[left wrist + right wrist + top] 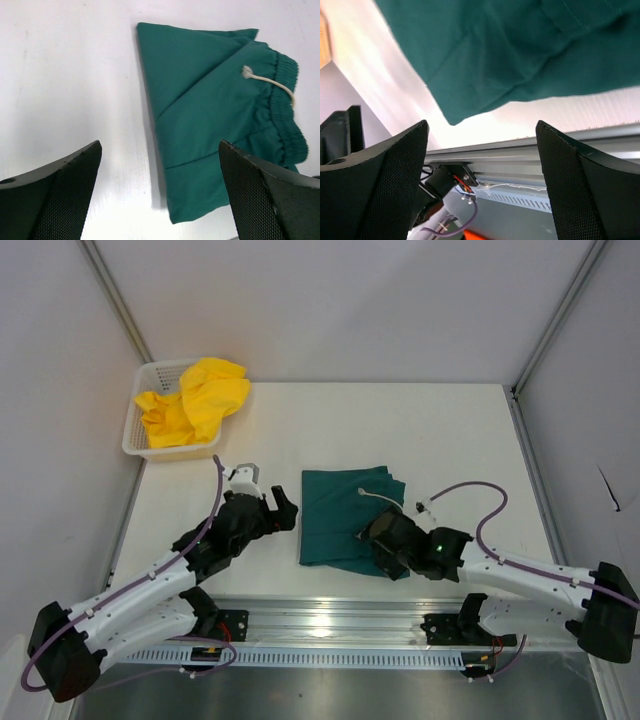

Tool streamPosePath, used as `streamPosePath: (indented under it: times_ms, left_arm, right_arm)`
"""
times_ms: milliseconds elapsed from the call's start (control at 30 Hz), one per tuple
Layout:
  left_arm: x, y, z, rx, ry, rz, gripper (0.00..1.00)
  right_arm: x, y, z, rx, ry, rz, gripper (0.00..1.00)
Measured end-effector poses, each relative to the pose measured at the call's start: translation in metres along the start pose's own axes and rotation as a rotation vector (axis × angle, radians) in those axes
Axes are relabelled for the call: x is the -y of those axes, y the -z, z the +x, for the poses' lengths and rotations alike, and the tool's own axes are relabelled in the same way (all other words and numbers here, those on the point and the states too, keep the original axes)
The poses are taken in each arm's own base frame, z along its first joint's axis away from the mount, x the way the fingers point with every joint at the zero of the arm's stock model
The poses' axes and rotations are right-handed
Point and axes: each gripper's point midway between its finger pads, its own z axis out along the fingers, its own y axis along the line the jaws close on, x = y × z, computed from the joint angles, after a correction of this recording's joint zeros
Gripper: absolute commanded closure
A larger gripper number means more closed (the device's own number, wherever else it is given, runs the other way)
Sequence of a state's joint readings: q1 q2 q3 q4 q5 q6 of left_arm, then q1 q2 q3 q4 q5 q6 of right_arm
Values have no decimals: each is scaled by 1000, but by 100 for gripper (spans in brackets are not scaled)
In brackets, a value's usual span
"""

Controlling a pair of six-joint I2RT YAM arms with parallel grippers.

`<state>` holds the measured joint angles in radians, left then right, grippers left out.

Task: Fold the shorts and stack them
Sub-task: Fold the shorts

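Nearest the arm bases, the left gripper stood with fingers spread, holding nothing, just left of the folded dark teal-green cloth shorts lying mid-table. The right gripper hung released over their near right corner. Farther back-left, crumpled bright yellow cloth shorts filled the white plastic mesh basket.

My right gripper covers near right corner of folded dark teal-green cloth shorts. Bright yellow cloth shorts hide most of white plastic mesh basket; logo not discernible. My right wrist view cuts teal shorts at top edge.
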<state>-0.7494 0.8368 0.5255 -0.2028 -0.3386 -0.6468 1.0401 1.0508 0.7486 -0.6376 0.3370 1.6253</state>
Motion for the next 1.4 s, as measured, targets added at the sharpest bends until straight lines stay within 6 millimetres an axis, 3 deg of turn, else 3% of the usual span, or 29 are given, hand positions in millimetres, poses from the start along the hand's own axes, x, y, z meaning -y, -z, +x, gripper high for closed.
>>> streamPosePath:
  times_ms: [133,300,533,633,800,900,1167,1267,1400]
  left_arm:
    - [-17,4,4,17,-10,-59,1]
    - [-39,13,5,76,-11,-104,1]
    - [-56,18,6,126,-19,-136,1]
    - [-61,18,9,127,-30,-153,1]
    - [-63,18,8,133,-41,-166,1]
    - [-64,18,8,134,-47,-168,1]
    - [-64,18,8,134,-48,-169,1]
    - [-64,18,8,134,-49,-170,1]
    - [-64,18,7,136,-48,-169,1]
  right_arm:
    - [16,-15,24,-3,-98,43,12]
    - [35,-30,48,1,-97,62,13]
    - [36,-49,55,47,-103,42,18]
    - [46,-64,57,69,-110,39,21]
    - [34,-73,57,92,-141,-14,34]
    - [38,-75,55,107,-130,-5,53]
    - [70,-69,22,188,-123,60,100]
    - [76,-65,-3,223,-187,69,100]
    - [78,-64,-51,276,-242,101,100]
